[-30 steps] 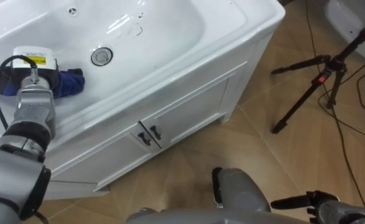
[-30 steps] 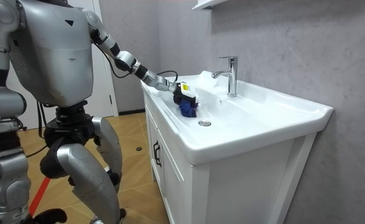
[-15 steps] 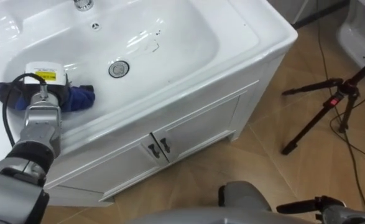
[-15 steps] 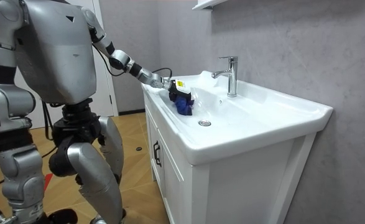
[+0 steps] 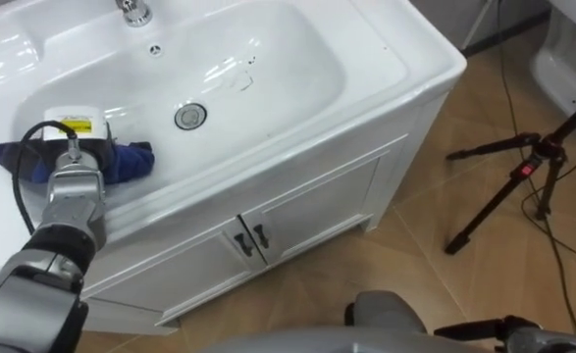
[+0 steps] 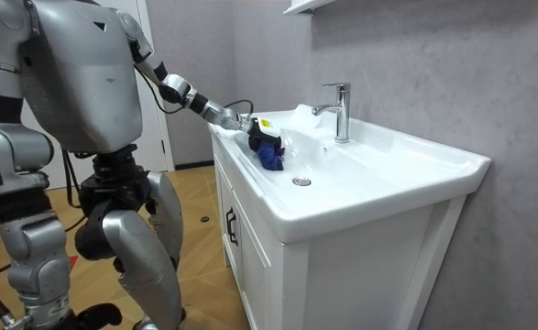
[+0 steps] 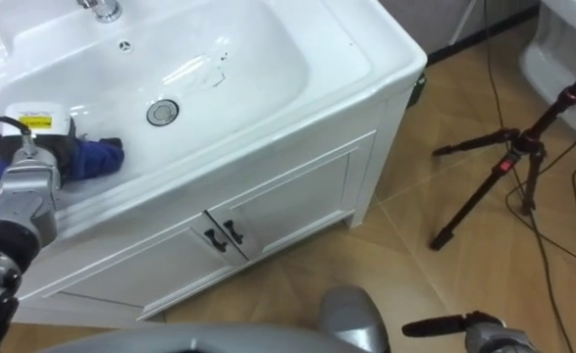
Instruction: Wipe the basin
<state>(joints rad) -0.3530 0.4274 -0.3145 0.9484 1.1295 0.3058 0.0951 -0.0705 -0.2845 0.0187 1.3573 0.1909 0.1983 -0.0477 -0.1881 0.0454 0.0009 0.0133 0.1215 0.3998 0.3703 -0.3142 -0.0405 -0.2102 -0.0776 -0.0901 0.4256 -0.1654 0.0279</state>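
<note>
Since a sec ago the L hand [image 5: 72, 145] has dragged the cloth [image 5: 132, 163] a little away from the drain [image 5: 190, 117], toward the left end of the basin [image 5: 297, 69]. Cloth is dark blue and bunched, lying on the inner slope under the hand. I can't tell the fingers' state, they're buried in it. R hand [image 7: 492, 340] sits low at lower right, fingers unreadable. Faucet [image 6: 340, 110] at the back.

Cloth [image 5: 130, 162] in the basin [image 5: 405, 69], at its left end, just left of the drain [image 5: 190, 117], under the left hand [image 5: 72, 157]. Faucet [image 5: 133, 10] at the far rim. Cabinet doors [image 5: 307, 211] below. Tripod [image 5: 523, 176] on the floor, far right.
</note>
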